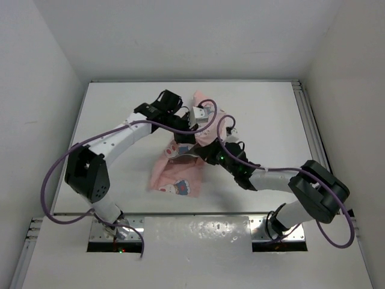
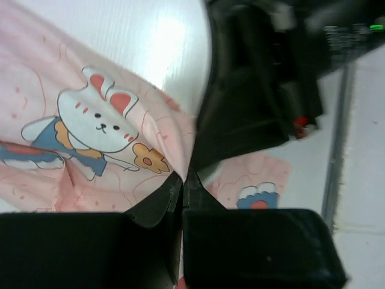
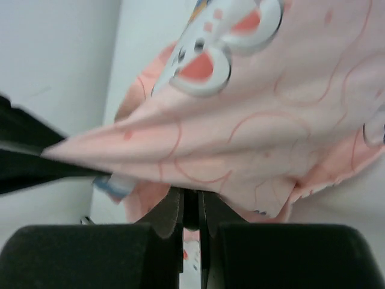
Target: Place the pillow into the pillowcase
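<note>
Pillowcase (image 1: 175,178) bunched between both tools, part lifted off table (image 1: 120,102). Left gripper (image 2: 182,182) clenched on fold at its tips. Right gripper (image 3: 190,201) pinched on cloth edge just ahead of its fingers. Pillow not clearly discernible. Risk: thin cloth slips from pinch if arms pull apart; opening collapses.

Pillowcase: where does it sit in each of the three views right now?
Top external: pillowcase crumpled at the centre of the white table.
Left wrist: fills the left half, rabbit print showing.
Right wrist: spans the top and right.
Shared landmark: that white table, bare beside the fabric.
</note>
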Robot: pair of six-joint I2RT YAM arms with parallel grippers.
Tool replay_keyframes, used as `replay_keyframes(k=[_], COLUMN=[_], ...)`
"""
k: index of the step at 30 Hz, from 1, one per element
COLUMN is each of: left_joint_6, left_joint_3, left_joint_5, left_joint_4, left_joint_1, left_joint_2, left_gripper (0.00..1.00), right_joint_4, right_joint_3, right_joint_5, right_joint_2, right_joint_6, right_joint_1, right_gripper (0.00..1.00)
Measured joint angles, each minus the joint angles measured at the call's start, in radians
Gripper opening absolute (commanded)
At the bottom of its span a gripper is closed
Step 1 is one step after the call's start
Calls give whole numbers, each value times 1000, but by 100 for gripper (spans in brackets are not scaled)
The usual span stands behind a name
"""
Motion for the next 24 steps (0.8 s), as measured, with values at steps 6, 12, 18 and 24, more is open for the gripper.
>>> replay_keyframes(k=[6,12,18,24], left_joint_6=[48,43,-7,6], left_joint_3=[103,150,47,-112], left_joint_5=[172,235,209,135], left_joint_4=[-139,-167,-134,-136], left_joint_1=[0,26,124,147], left_joint_2=[-41,-38,-48,-101], left_gripper=[0,0,4,27], right_joint_4=[-76,-170,-244,-463], right_joint_3=[132,218,119,48], right_joint_5=[92,135,150,90], right_joint_2=[-14,32,-19,-234], right_joint_6=[-26,-10,-48,-234], right_joint_1=[-5,3,-5,-24], right_gripper=[0,4,69,76])
